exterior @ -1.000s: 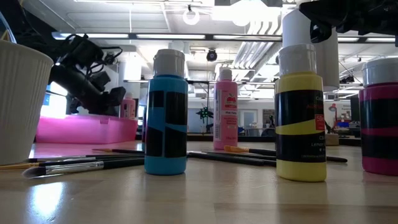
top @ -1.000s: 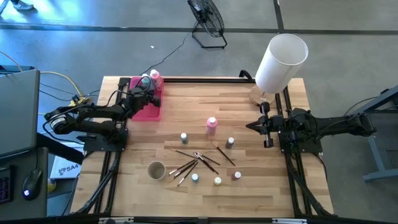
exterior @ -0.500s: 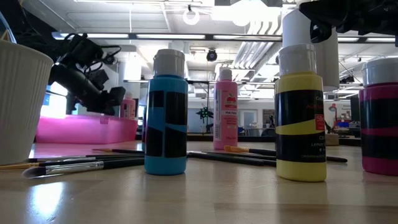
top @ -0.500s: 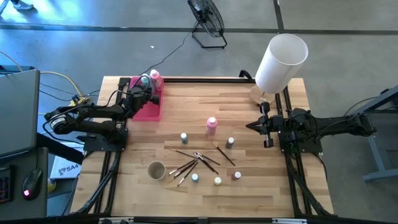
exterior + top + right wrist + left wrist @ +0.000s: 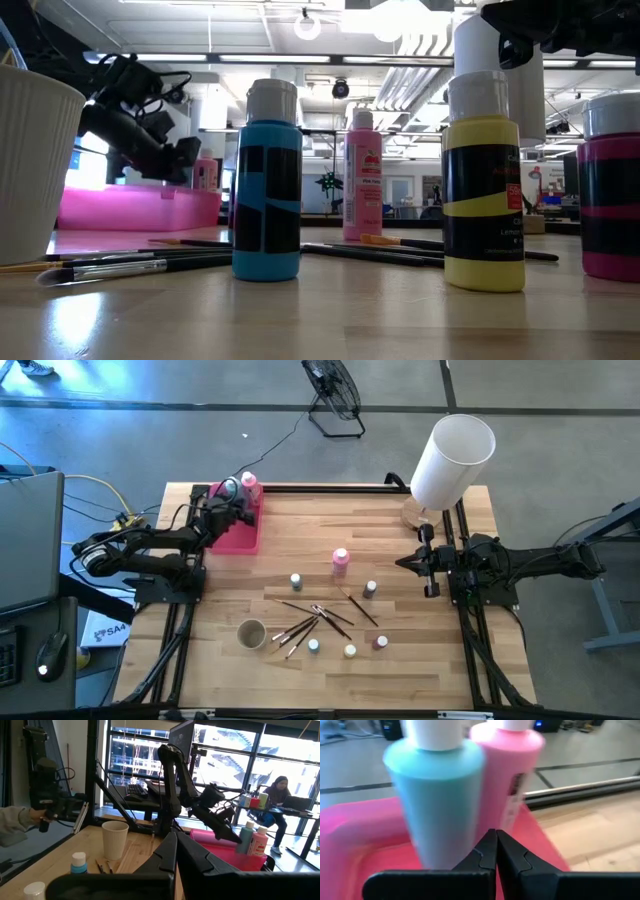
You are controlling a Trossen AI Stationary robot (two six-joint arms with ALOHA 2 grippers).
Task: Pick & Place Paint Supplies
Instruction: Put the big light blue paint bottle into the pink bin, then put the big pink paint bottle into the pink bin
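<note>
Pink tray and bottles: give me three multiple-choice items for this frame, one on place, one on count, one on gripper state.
1. Where is the teal bottle?
A. in the pink tray
B. beside the paper cup
C. under the lampshade

2. How many squeeze bottles stand in the tray?
A. none
B. two
C. four

3. How are the left gripper fingers?
A. wide open
B. shut on a brush
C. shut, holding nothing

Answers:
1 A: the left wrist view shows it standing on the tray floor.
2 B: teal bottle and a pink bottle side by side.
3 C: fingertips meet with nothing between them.
</note>
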